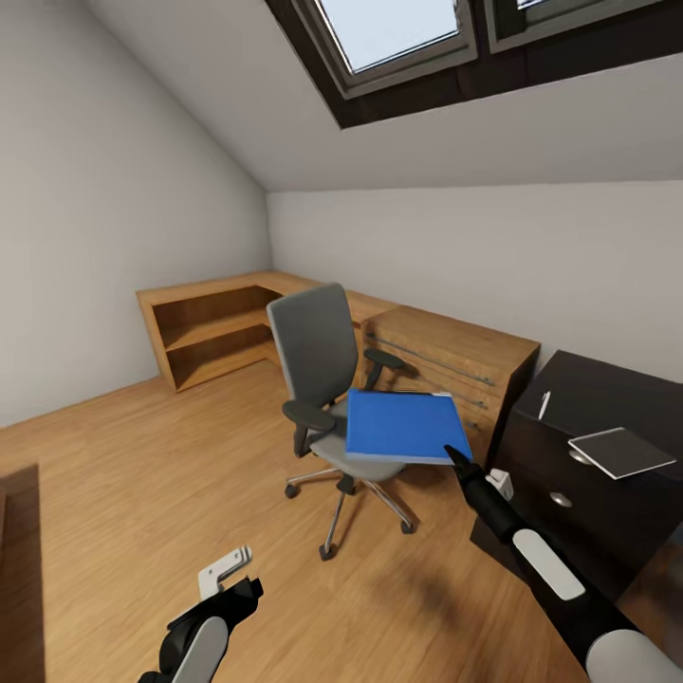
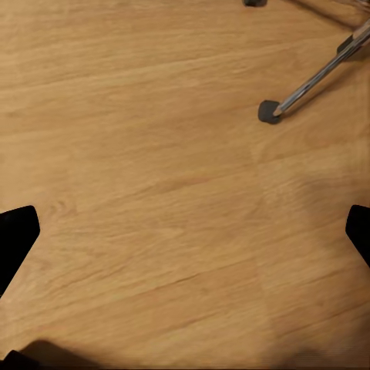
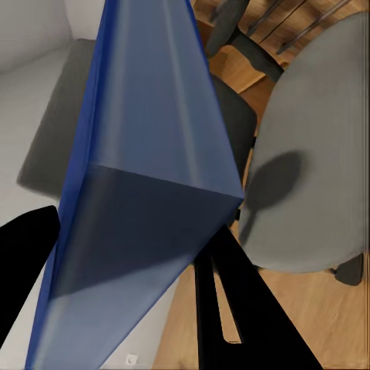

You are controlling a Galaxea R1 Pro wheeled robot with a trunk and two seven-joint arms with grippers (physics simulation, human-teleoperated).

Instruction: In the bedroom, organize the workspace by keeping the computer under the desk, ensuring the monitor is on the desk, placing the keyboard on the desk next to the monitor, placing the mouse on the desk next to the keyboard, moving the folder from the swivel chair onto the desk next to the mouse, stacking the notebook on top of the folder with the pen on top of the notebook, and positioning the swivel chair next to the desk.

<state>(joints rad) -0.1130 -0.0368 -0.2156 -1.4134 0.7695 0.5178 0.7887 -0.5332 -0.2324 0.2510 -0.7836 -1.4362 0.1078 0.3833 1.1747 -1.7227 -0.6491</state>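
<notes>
The bright-blue folder (image 1: 403, 426) hangs roughly level just above the seat of the grey swivel chair (image 1: 318, 346). My right gripper (image 1: 457, 457) is shut on its near right corner. In the right wrist view the folder (image 3: 146, 146) runs between the two black fingers of the gripper (image 3: 131, 285), with the chair (image 3: 316, 154) behind it. On the black desk (image 1: 607, 389) at the right lie the dark grey notebook (image 1: 621, 452) and the thin white pen (image 1: 544, 405). My left gripper (image 1: 228, 571) hangs low over the floor, open and empty (image 2: 185, 239).
A light wooden chest of drawers (image 1: 455, 365) stands between chair and desk, and a low wooden shelf unit (image 1: 209, 327) runs along the far corner. One chrome chair leg with its castor (image 2: 270, 112) lies near my left gripper. Wood floor spreads left of the chair.
</notes>
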